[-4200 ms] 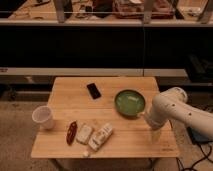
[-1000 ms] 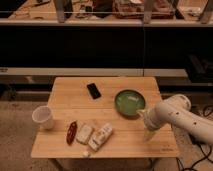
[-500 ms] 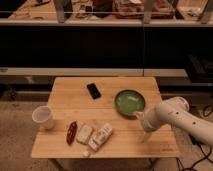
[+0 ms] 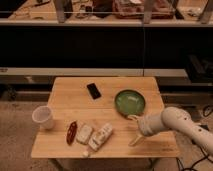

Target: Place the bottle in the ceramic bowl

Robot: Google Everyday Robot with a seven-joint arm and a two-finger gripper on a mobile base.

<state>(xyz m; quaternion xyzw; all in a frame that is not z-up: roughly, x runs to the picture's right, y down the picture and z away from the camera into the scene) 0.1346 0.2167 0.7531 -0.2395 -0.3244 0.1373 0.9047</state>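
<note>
Your wooden counter fills the middle of the view, with dark shelving behind it and speckled floor in front. The robot's white arm reaches in over the counter's right edge, angled down toward the left.

The ceramic bowl is the widest dish you have. It is green, round and shallow, it sits on the right half of the counter nearer the back edge, and nothing shows inside it. A white cup stands upright at the left edge, about midway between back and front.

The bottle lies on its side near the front edge, a little left of the middle. It is angled so that one end points toward the front edge and the other toward the bowl, and it is well apart from the bowl.

The hand hangs low over the counter near the front edge, just in front of the bowl and to the right of the bottle, and touches neither. It is wide open, and it holds nothing you can see.

A flat black object lies toward the back edge, left of the bowl. A white packet lies just beside the bottle on its left, and a dark red slender object lies left of the packet.
</note>
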